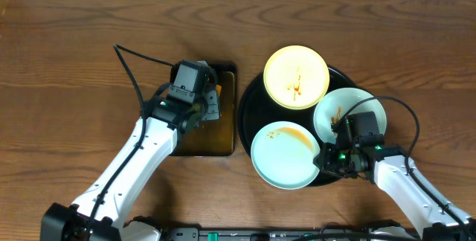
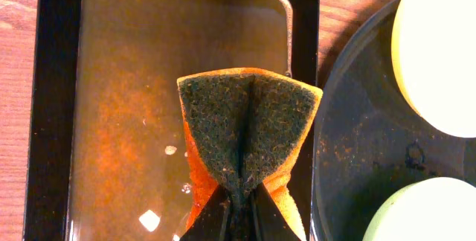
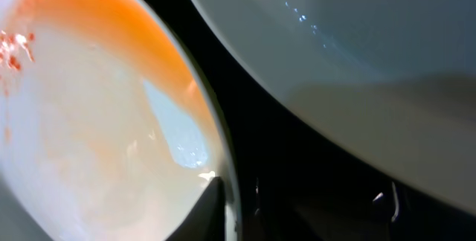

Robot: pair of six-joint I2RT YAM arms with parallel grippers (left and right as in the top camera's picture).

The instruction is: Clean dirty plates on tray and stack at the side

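**Sponge pinched over the soak pan, right arm at a plate rim**

The wooden surface carries everything. The black tray lies just to the right of the left pincer and under the right pincer, probably so that either arm can reach it.

The rectangular pan sits directly below the left pincer. It holds a shallow layer of water, tinted brown, which is most likely why the sponge hangs here: to wet it or let it drip before wiping.

All three plates are on the tray and none is stacked aside yet. The front mint plate, with a broad orange-brown arc, touches the right pincer's tips at its rim. The second mint plate lies just behind that pincer, and its edge lies close to its neighbours. The yellow plate, with a small central smear, is farthest from the right pincer and nearest the left one.

The sponge is squeezed in the closed left pincer. It is folded into a V with its dark scouring face outward and orange foam behind, an orientation that suits scrubbing.

One right fingertip rests at the front plate's rim, seemingly to steady or lift it. The other finger is lost in shadow, so I cannot tell whether this pincer is gripping.
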